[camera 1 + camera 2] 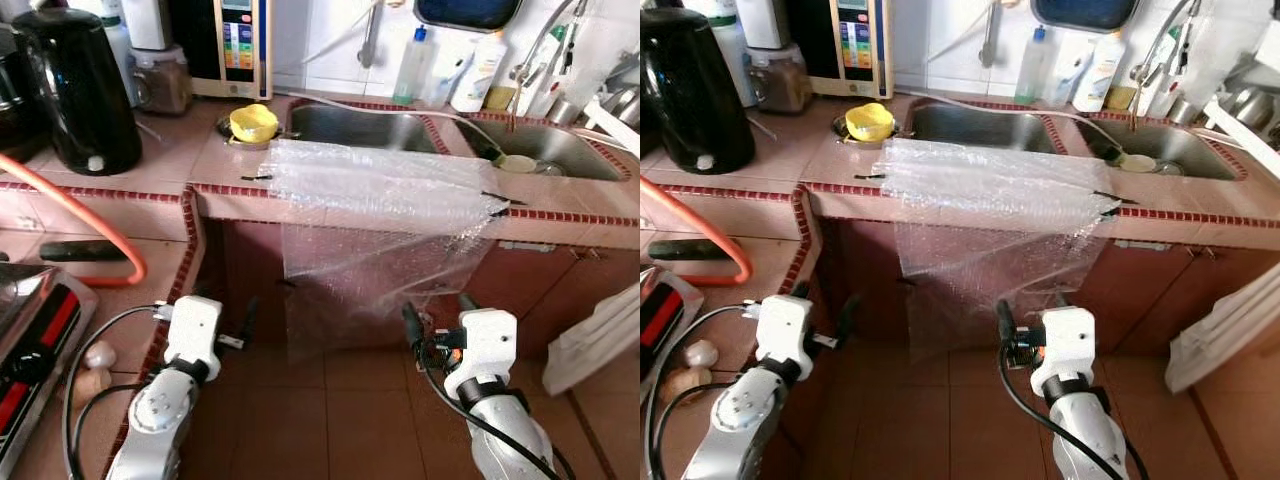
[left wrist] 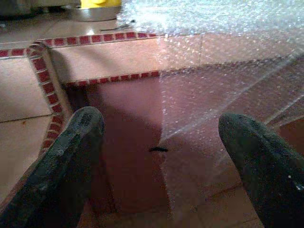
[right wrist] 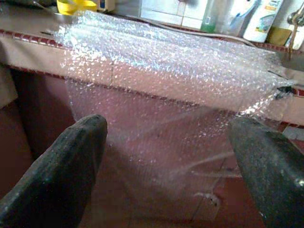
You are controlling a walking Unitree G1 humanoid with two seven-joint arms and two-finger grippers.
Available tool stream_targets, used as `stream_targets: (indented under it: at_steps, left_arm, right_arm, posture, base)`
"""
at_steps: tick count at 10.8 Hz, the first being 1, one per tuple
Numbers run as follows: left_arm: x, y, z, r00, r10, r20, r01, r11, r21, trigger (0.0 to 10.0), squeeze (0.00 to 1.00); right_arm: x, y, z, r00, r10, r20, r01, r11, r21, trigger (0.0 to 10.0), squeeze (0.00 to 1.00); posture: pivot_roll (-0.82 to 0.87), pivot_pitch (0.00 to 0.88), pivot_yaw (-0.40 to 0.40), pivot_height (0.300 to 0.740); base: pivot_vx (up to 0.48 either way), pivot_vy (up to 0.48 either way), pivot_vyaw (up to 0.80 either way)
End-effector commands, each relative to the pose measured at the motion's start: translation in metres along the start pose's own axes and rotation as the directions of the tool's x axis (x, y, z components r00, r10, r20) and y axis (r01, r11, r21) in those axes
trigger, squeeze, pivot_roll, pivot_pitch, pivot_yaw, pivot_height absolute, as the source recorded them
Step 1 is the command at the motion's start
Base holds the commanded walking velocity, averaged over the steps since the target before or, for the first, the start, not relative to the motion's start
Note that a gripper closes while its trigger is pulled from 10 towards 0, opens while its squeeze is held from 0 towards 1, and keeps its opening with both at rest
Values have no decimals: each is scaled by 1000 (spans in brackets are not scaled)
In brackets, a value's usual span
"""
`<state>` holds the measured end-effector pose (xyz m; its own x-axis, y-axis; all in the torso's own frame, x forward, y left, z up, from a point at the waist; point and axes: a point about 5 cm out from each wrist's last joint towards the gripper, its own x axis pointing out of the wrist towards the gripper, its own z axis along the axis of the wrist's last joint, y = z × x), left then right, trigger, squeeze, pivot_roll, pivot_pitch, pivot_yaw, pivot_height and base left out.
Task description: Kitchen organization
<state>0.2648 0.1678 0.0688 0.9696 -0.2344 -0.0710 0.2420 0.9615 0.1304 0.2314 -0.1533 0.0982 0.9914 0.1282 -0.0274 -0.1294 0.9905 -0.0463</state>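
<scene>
A clear bubble-wrap sheet (image 1: pixel 385 190) lies over the tiled counter edge (image 1: pixel 570 215) in front of the sink. It hangs down across the red cabinet front, and small black tape strips (image 1: pixel 256 178) hold its corners. My left gripper (image 2: pixel 161 156) is open and empty, low near the sheet's lower left side, with its fingers (image 2: pixel 71 161) apart. My right gripper (image 1: pixel 440 312) is also open and empty. It points at the hanging part of the sheet (image 3: pixel 166 142) from just in front, without touching it.
A double steel sink (image 1: pixel 360 128) sits behind the sheet, with a yellow cup (image 1: pixel 253 122) in a small bowl to its left. A black kettle (image 1: pixel 80 90), an orange hose (image 1: pixel 90 225) and a stove (image 1: pixel 30 335) are on the left. Bottles (image 1: pixel 413 65) stand at the back. A white object (image 1: pixel 600 340) leans at the right.
</scene>
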Motion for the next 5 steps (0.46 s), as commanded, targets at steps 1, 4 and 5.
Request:
stream_targets:
  at_steps: [1, 4, 5]
  left_arm:
    - [4, -3, 9, 999, -27, 40, 27, 1000, 7, 10000, 0]
    - [7, -8, 13, 997, -52, 56, 54, 998, -44, 10000, 0]
    - [7, -9, 14, 996, -59, 65, 62, 997, -41, 10000, 0]
  right_arm:
    - [-1, -1, -1, 1000, 9, -19, -9, 1000, 10, 10000, 0]
    - [1, -10, 3, 999, -37, 19, 37, 999, -11, 10000, 0]
    - [0, -11, 6, 999, -36, 35, 37, 999, -13, 10000, 0]
  posture:
    - [61, 0, -68, 740]
    - [56, 0, -67, 740]
    - [57, 0, -67, 740]
  base:
    - [0, 0, 0]
    - [0, 0, 0]
    - [270, 0, 0]
